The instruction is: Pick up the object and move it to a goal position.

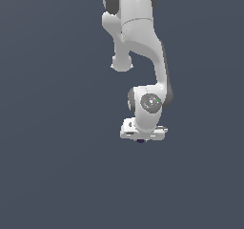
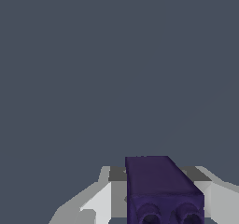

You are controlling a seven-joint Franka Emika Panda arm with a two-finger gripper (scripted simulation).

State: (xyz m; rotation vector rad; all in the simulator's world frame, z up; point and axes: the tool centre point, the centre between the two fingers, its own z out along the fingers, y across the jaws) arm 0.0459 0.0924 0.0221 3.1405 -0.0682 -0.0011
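one purple block (image 2: 156, 183) between jaws; plain grey ground (image 1: 57, 175) all round.

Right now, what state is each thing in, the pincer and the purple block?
Pincer: pointing down, fingers on either side of the block; actual contact unclear.
Purple block: between the fingers, only a dark sliver showing under the pincer in the exterior view.

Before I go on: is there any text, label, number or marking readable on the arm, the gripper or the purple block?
None: no readable text in either view.
White robot arm: plain, no lettering.
White gripper: no label.
Small dark purple block: bare faces, only two round recesses, no marks.
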